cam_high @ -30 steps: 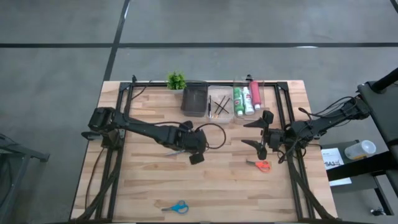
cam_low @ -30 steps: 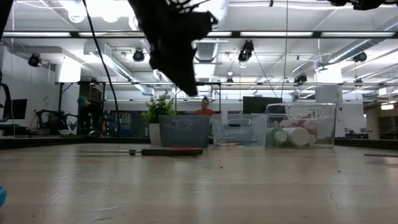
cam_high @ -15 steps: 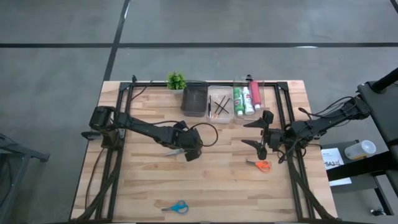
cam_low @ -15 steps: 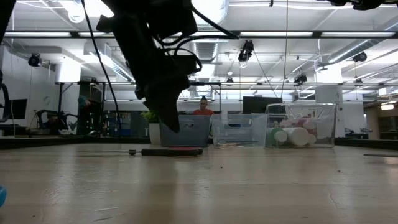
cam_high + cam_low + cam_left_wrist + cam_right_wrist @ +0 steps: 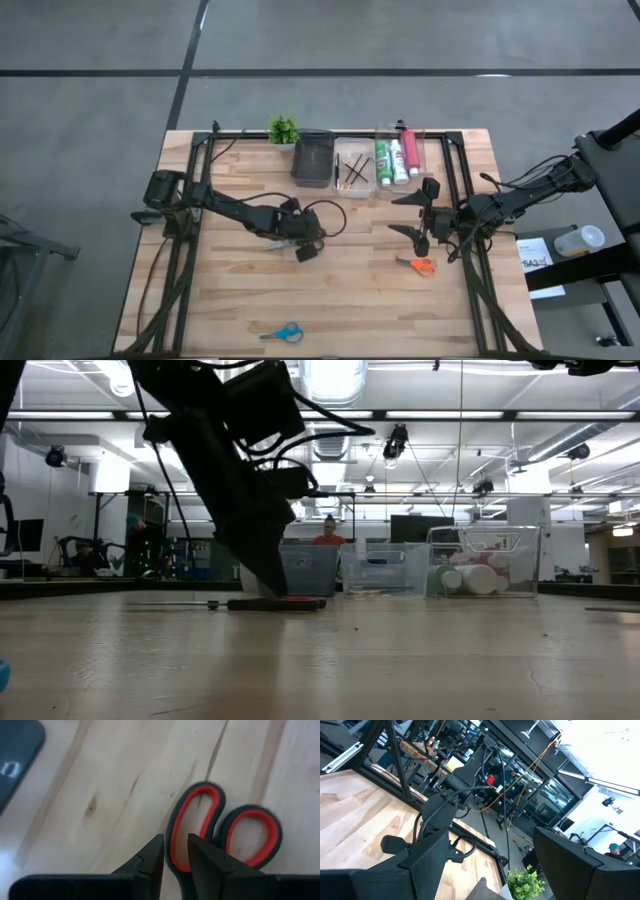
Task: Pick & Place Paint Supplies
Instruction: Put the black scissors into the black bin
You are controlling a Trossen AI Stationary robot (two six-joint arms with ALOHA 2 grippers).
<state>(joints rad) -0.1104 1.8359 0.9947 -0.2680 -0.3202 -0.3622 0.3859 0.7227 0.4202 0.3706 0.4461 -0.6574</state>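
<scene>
Red-handled scissors (image 5: 220, 827) lie flat on the wooden table, left of its middle (image 5: 283, 243). My left gripper (image 5: 176, 856) is low over their handles and points steeply down. It is open by a narrow gap, with the dark rim of one handle loop (image 5: 175, 837) between its two fingers. In the low view its tips (image 5: 268, 582) hang just above the scissors (image 5: 275, 603). My right gripper (image 5: 412, 215) waits wide open at the table's right, holding nothing. Orange-handled scissors (image 5: 420, 265) lie near it, and blue-handled scissors (image 5: 283, 332) lie by the near edge. My left gripper's fingers stand on either side of the outer rim of one handle loop (image 5: 172, 845), coming from above at a slant. I cannot tell whether they touch it. The scissors lie flat on the table.
Along the far edge stand a dark bin (image 5: 313, 160), a clear bin with thin brushes (image 5: 352, 168) and a clear bin with paint tubes (image 5: 398, 157). A small green plant (image 5: 283, 129) stands to their left. Black frame rails (image 5: 190, 200) run along both sides.
My left gripper has come down from well above the table to just over the red-handled scissors, drawing back a little toward the table's left edge. Its finger gap looks unchanged. The scissors have not moved.
</scene>
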